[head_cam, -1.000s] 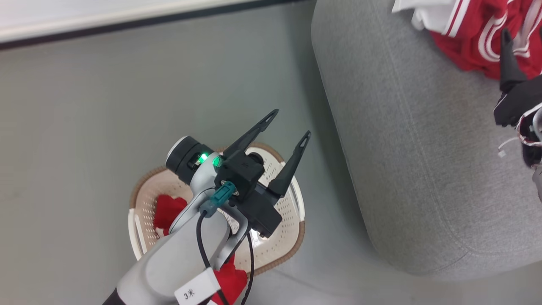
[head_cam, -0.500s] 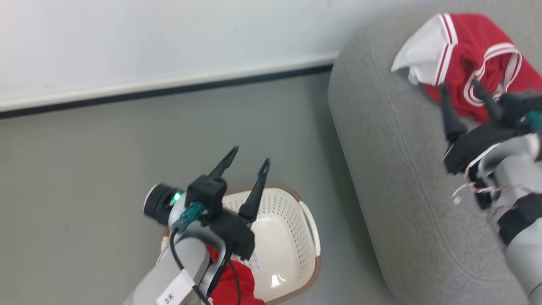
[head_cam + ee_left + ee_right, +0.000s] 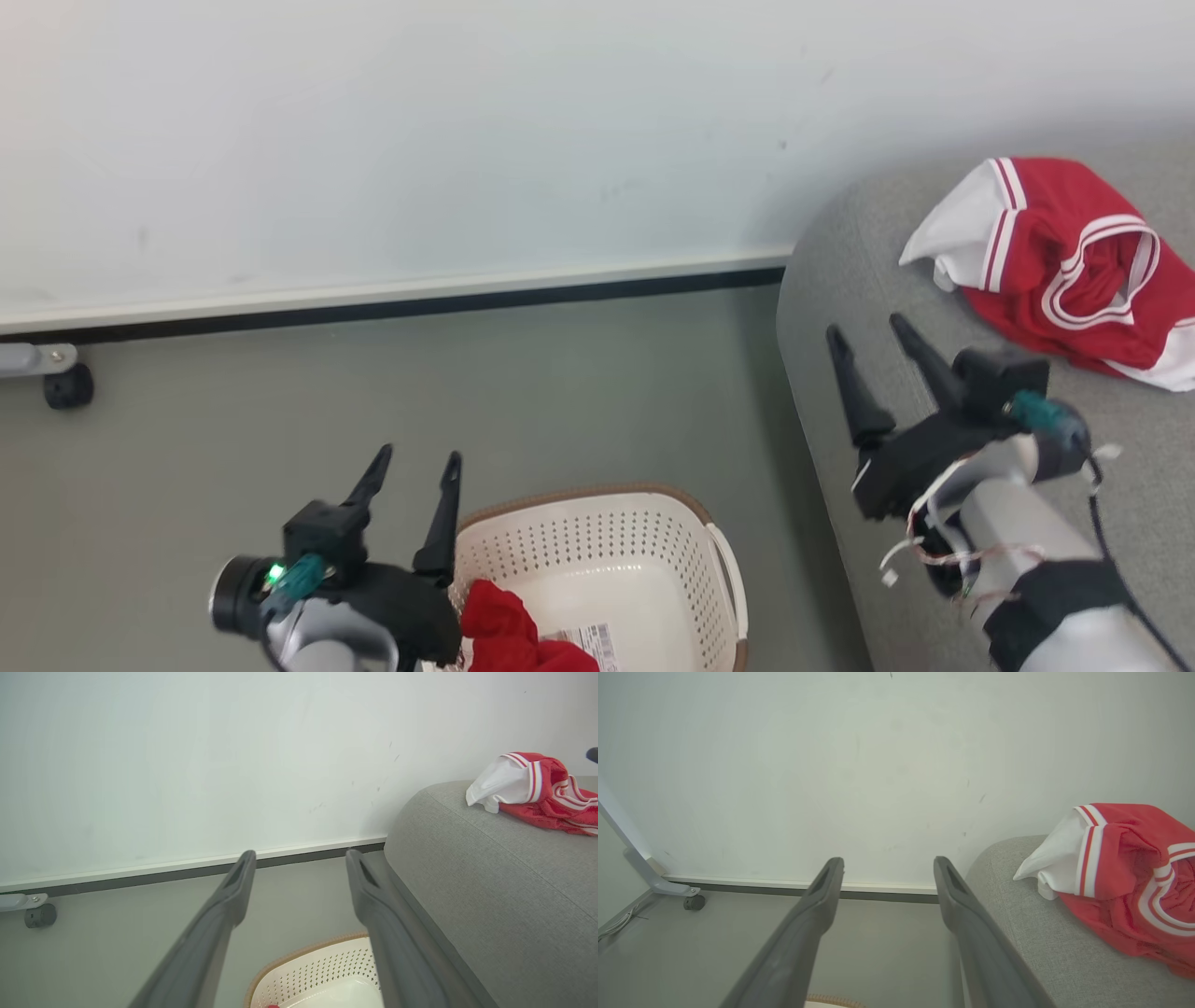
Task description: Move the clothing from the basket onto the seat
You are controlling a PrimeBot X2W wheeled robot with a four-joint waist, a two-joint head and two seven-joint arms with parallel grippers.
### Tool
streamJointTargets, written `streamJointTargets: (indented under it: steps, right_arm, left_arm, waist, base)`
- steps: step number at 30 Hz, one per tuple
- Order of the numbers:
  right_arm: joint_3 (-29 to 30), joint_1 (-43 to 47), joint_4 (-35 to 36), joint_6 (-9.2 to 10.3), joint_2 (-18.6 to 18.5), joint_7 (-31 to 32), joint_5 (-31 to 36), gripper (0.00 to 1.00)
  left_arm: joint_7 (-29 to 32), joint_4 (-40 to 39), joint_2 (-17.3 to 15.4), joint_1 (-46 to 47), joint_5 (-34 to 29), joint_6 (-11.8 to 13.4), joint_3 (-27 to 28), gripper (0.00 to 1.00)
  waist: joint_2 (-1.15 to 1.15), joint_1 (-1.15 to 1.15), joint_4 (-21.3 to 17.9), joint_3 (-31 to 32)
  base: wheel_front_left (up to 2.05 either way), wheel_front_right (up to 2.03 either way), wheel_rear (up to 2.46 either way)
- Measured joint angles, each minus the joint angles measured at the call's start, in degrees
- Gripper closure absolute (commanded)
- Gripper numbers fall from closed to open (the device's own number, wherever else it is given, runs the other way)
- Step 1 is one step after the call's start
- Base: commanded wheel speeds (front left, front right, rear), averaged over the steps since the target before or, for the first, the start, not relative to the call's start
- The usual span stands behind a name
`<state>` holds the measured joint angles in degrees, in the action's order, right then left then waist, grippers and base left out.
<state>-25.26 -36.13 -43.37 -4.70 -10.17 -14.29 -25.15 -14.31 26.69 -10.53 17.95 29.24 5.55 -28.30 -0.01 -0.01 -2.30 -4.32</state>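
both of mine are empty. my left claw [image 3: 417, 457] is at the lower left of the head view, fingers spread wide with nothing between them, just left of the basket [image 3: 597, 493]. it is still moving, drawing away from the basket. my right claw [image 3: 864, 327] is at the right, also spread and bare, over the left edge of the seat [image 3: 868, 271]. it is near but apart from the red-and-white garment [image 3: 1055, 271] that lies crumpled at the upper right on the grey cushion. that piece looks delivered, so open fingers make sense there.

a red garment [image 3: 499, 621] lies bunched in the basket's left part at the bottom edge, next to a white label [image 3: 588, 639] on the basket's bottom. so the clothing is split, part on the seat and part in the basket, and the job reads as partly done.

the bottom edge of the frame cuts off the basket's near half and the lower part of the red garment, so i cannot say how much fabric is in there, or whether it is more than one piece. the seat runs off the right edge. in my left wrist view a sliver of red shows at the very bottom, inside the basket rim.
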Motion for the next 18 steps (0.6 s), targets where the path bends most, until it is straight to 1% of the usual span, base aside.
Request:
streamJointTargets:
  steps: [4, 7, 11, 18]
  right_arm:
    - [-0.67, 3.64, 3.14, 1.34, 0.87, 0.0, 0.75, 0.0]
    - [-0.79, 6.25, 5.75, 2.7, 1.36, 0.0, 1.1, 0.0]
    - [-0.66, 10.1, 9.18, 4.26, 1.78, 0.0, 1.82, 0.0]
    - [0.18, 16.3, 15.04, 5.71, 1.66, 0.0, 2.54, 0.0]
  left_arm:
    - [0.0, -2.21, -0.88, -2.97, 0.37, 0.51, 2.82, 0.0]
    - [0.0, -3.57, -1.69, -4.99, 0.37, 0.56, 4.5, 0.0]
    - [0.0, -5.78, -2.03, -8.46, 0.3, 1.02, 6.21, 0.0]
    - [0.0, -9.06, -2.04, -13.16, -0.77, 1.09, 8.76, 0.0]
  waist:
    - [0.01, 0.0, 0.69, 1.57]
    - [0.01, 0.0, 0.83, 2.46]
    - [0.0, 0.01, 0.79, 3.32]
    - [0.01, 0.01, 0.84, 4.56]
  base:
    - [0.0, 0.0, 0.0]
    - [0.0, 0.0, 0.0]
    - [0.0, 0.0, 0.0]
    - [0.0, 0.0, 0.0]
